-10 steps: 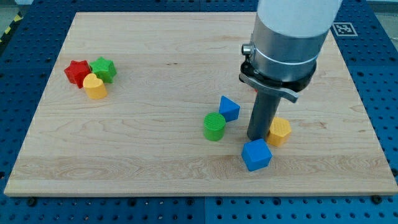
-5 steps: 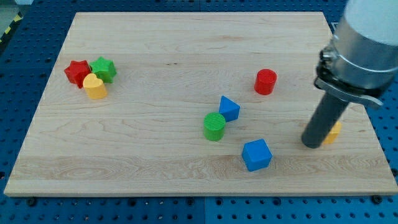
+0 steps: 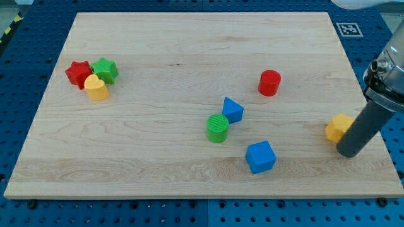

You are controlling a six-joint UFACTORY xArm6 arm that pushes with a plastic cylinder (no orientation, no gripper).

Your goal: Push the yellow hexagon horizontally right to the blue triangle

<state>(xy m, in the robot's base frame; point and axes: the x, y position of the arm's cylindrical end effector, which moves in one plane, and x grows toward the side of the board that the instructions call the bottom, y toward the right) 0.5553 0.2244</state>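
A wooden board [image 3: 189, 50] lies on a blue perforated table [image 3: 19, 25] and fills most of the frame. At the far right, the robot's dark rod slants down from the right edge, and my tip [image 3: 348, 152] rests on the board near its right edge. The arm carries no jaws, only this rod, so nothing is grasped.

The yellow hexagon [image 3: 338, 127] sits at the right of the frame, just up and left of my tip and touching or nearly touching the rod's side. The blue triangle [image 3: 232, 110] lies near the centre, well apart from the hexagon and to its left. Just below and left of the triangle, touching it or nearly so, stands a green cylinder [image 3: 218, 128]. A blue cube [image 3: 261, 157] lies lower, toward the bottom centre-right. A red cylinder [image 3: 269, 82] stands alone, up and right of the triangle.

In the upper left, three blocks cluster together: a red star [image 3: 78, 72], a green star [image 3: 105, 69], and a yellow heart [image 3: 96, 87] just below them.
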